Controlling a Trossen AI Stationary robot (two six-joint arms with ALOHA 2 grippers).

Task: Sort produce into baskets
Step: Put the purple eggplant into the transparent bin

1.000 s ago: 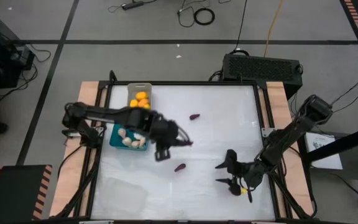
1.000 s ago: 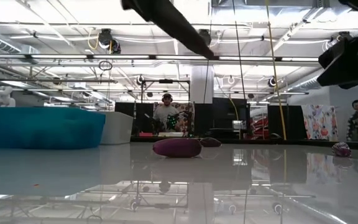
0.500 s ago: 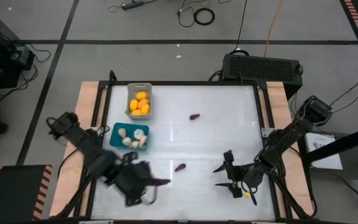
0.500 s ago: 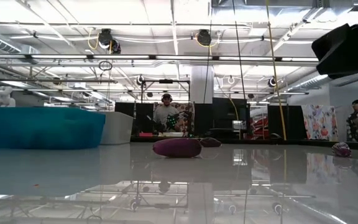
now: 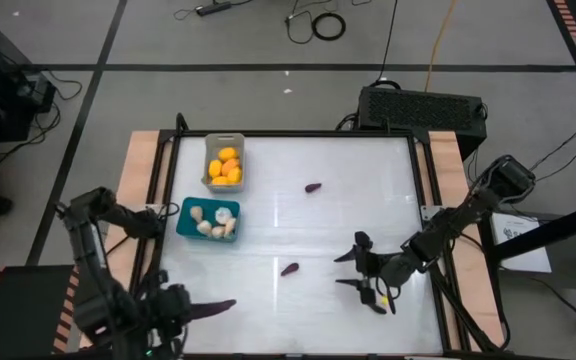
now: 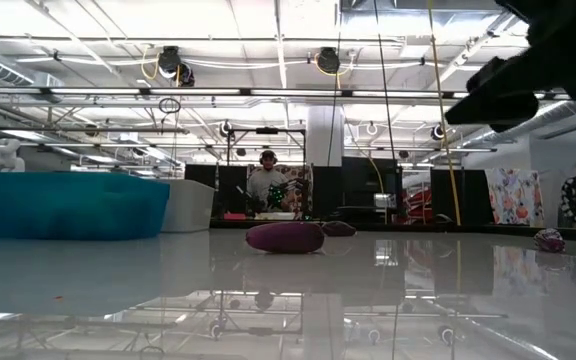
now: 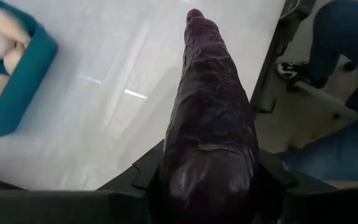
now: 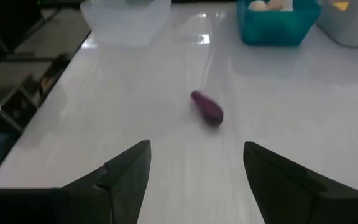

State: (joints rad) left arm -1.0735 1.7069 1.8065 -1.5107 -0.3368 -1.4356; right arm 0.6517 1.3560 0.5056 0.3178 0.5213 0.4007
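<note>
On the white bench (image 5: pixel 298 230), fruits and bulbs sit sorted; beside the teal basket (image 5: pixel 208 219), our left jaws (image 5: pixel 183 308) clench the large eggplant (image 5: pixel 211 307). Right jaws (image 5: pixel 358 272) stay released; two small eggplants (image 5: pixel 289 268) remain.

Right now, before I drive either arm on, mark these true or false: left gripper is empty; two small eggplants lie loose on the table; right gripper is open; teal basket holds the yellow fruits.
1. Left gripper is empty: false. It is shut on the large eggplant.
2. Two small eggplants lie loose on the table: true.
3. Right gripper is open: true, pointed toward one small eggplant.
4. Teal basket holds the yellow fruits: false. It holds cream bulbs; the fruits sit in the grey basket.
</note>
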